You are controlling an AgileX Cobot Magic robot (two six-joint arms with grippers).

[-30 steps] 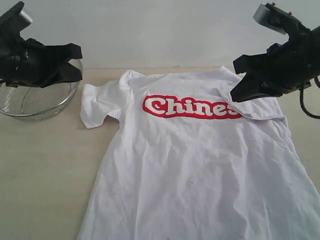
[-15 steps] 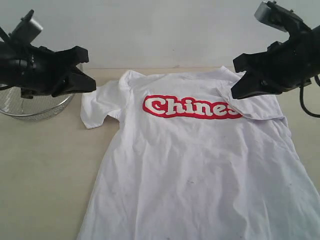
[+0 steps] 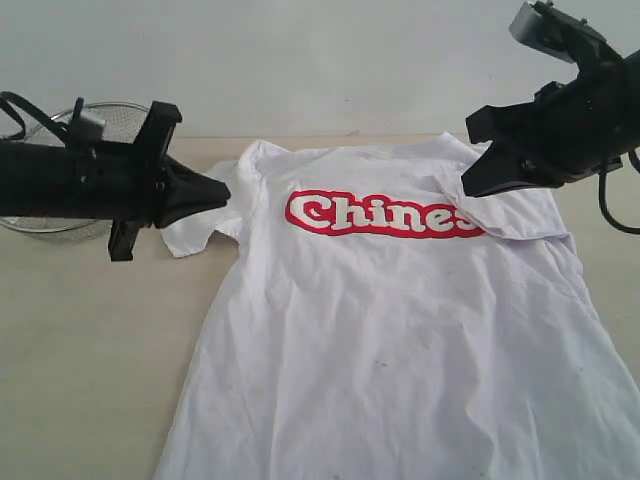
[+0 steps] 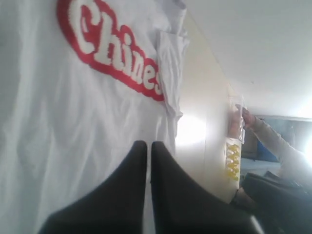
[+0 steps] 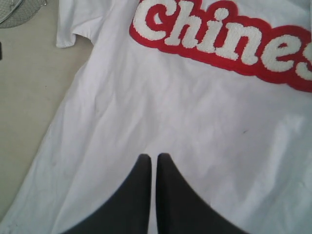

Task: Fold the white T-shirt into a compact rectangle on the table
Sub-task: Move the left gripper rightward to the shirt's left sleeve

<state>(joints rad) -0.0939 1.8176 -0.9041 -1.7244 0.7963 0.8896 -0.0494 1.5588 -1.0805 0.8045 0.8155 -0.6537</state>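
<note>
There is 1 white T-shirt (image 3: 380, 340), and it lies spread front-up on the 1 table (image 3: 90, 340), a wide flat top of pale beige, matte colour. The cloth is soft cotton with many fine wrinkles, and its lower edge goes out of the exterior view. Across the chest runs 1 red band (image 3: 380, 215) with rounded ends, and it carries thick white letters. The shirt has 2 short sleeves: 1 flat sleeve (image 3: 190, 228) lies open on the table toward the bowl, and 1 folded sleeve (image 3: 512, 212) is turned inward over the chest, where it covers the end of the lettering. Behind the left arm stands 1 wire-mesh bowl (image 3: 60, 228), round, of thin shiny metal, near the shirt. There are 2 grippers, both black and with pointed fingers. The left gripper (image 3: 222, 190) has its 2 fingers pressed together with nothing between them, and its tip is in the air, in front of the flat sleeve in the exterior view; it does not touch the cloth. The right gripper (image 3: 470, 185) is pressed together too, holds nothing, and hangs over the folded sleeve.
</note>
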